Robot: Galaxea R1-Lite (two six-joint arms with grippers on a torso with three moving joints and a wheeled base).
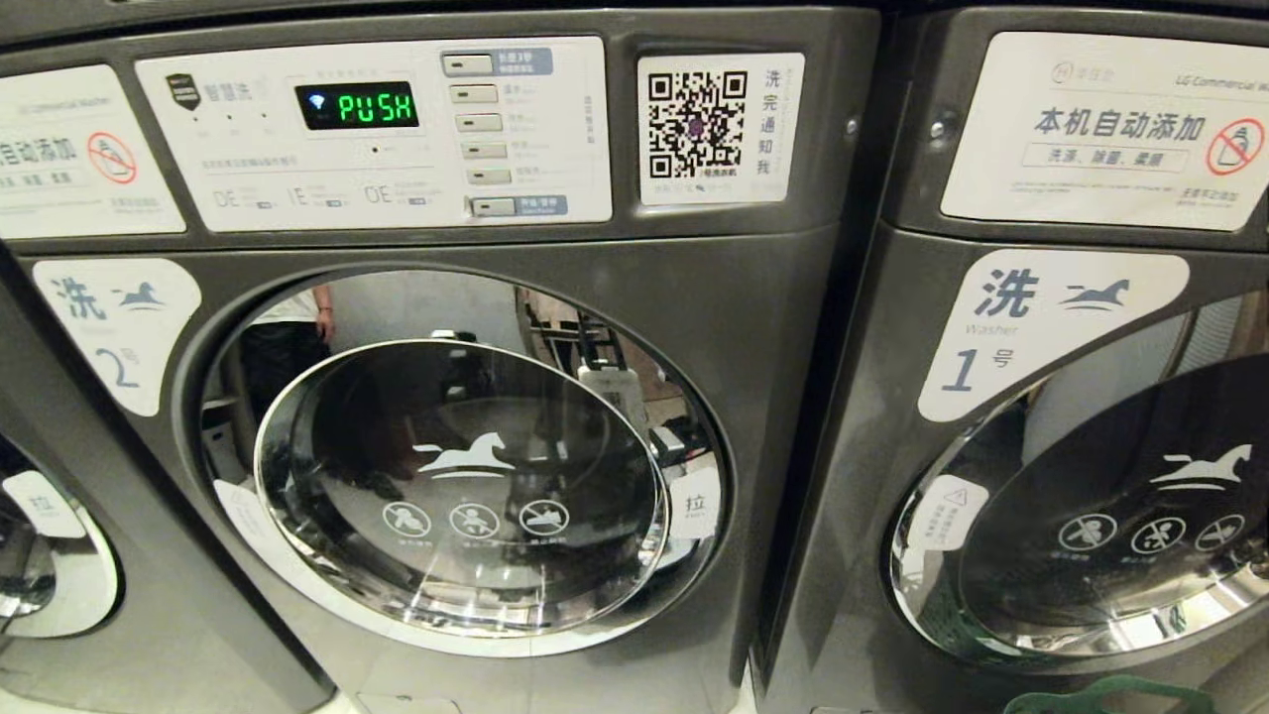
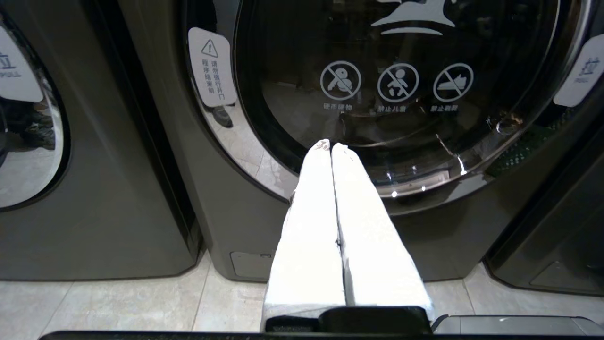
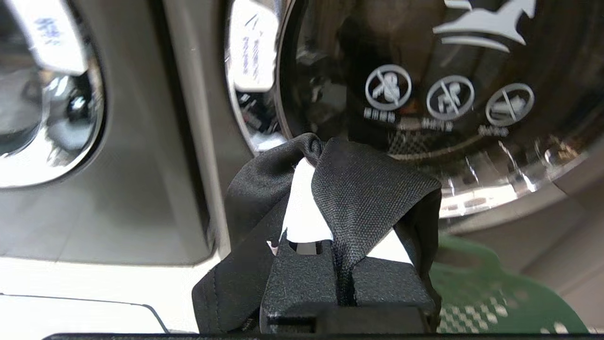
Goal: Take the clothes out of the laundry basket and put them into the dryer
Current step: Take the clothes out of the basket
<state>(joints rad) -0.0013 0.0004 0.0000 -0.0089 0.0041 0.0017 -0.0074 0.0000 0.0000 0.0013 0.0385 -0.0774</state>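
A grey front-loading machine marked washer 2 fills the head view, its round glass door [image 1: 461, 486] shut and its display reading PUSH. My right gripper [image 3: 316, 156] is shut on a black garment [image 3: 368, 189], which drapes over its white fingers [image 3: 302, 212] in front of the neighbouring machine's shut door [image 3: 424, 71]. The green laundry basket [image 3: 481, 293] stands on the floor just below that door; its rim [image 1: 1100, 694] shows at the head view's lower edge. My left gripper [image 2: 331, 145] is shut and empty, pointing at the lower rim of machine 2's door [image 2: 401, 71]. Neither gripper appears in the head view.
Machine 1 [image 1: 1110, 526] stands to the right of machine 2, and a third machine [image 1: 50, 565] to the left, all with doors shut. A white pull label [image 1: 694, 504] marks the right edge of machine 2's door. Pale floor tiles [image 2: 118, 302] run along the machines' feet.
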